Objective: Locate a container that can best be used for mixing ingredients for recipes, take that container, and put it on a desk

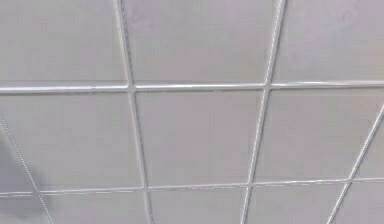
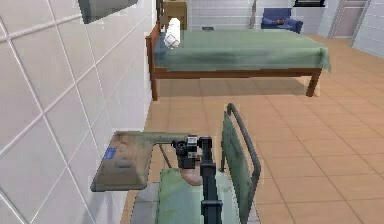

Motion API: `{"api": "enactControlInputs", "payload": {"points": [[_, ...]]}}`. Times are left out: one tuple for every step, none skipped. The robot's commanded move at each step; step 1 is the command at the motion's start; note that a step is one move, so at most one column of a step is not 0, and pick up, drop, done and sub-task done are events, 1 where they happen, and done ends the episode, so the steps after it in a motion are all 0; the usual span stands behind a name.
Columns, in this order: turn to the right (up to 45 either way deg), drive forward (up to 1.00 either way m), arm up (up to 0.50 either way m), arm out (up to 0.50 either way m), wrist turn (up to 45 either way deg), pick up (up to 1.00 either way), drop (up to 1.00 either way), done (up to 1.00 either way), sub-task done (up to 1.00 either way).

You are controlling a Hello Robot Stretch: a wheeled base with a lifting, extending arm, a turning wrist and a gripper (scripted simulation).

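In the arm side view the dark arm [image 2: 210, 192] rises from the bottom edge. My gripper [image 2: 178, 150] stands at its far end, by the edge of a small brown-topped desk [image 2: 122, 162] that stands against the tiled wall. A beige rounded thing [image 2: 178, 184] shows just left of the arm, below the gripper; its shape is too vague to name. The desk top lies in plain view left of the gripper, and a small blue flat thing lies on it.
A green chair [image 2: 240, 150] stands right of the arm. Farther out are a green-covered bed [image 2: 240, 50] and a blue armchair [image 2: 278, 18], with orange tiled floor [image 2: 320, 130] between. In the forward view a grey tiled wall [image 1: 190, 130] is very close.
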Motion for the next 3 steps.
{"api": "enactControlInputs", "payload": {"points": [[0.0,0.0,0.1,0.0,0.0,0.0,0.0,0.0,0.0],[0.0,0.0,0.0,-0.08,0.0,0.0,0.0,0.0,0.0],[0.0,0.0,0.0,0.0,0.0,0.0,0.0,1.0,0.0]]}}
